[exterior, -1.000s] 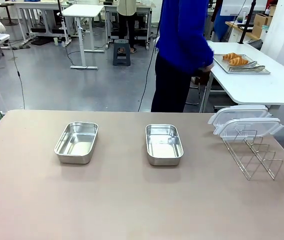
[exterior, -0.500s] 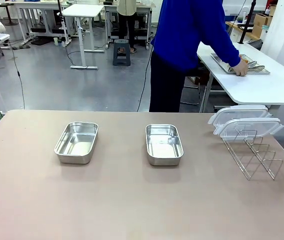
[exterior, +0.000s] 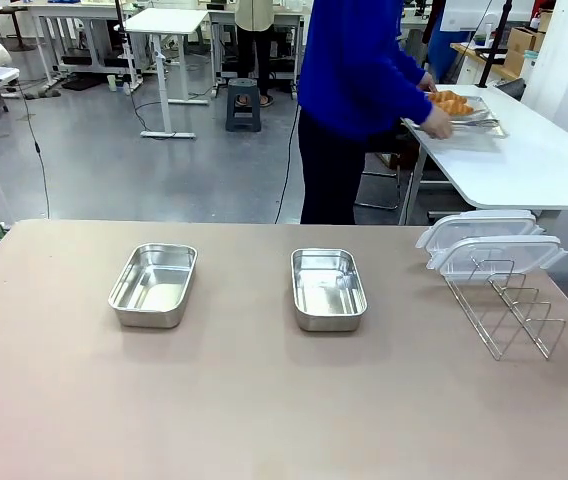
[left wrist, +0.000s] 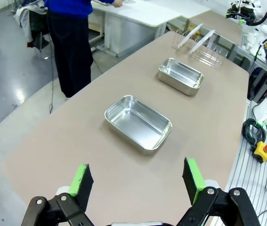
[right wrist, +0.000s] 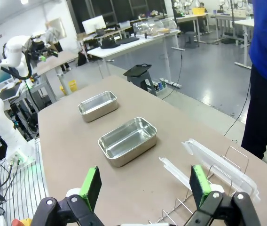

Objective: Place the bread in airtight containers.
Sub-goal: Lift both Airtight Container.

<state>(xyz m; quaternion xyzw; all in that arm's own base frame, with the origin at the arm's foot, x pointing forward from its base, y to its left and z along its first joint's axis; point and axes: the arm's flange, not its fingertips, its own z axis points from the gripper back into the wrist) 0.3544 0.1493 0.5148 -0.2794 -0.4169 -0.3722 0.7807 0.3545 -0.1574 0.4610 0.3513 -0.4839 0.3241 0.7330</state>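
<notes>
Jaws spread on left gripper and right gripper; croissants looked light, flaky, crushable: pinch gently mid-body.

**Silver steel on dull beige**

The table is a plain, matt greyish beige. One container and the other container are bright mirror-silver with pale reflections inside. The lids are clear and slightly milky, and the wire rack is silver-grey. The croissants are golden-brown, on a silver tray that sits on a white far table. The person's top is strong blue and the trousers are near black. The floor is glossy grey. The left claw and right claw are black with green pads.
</notes>
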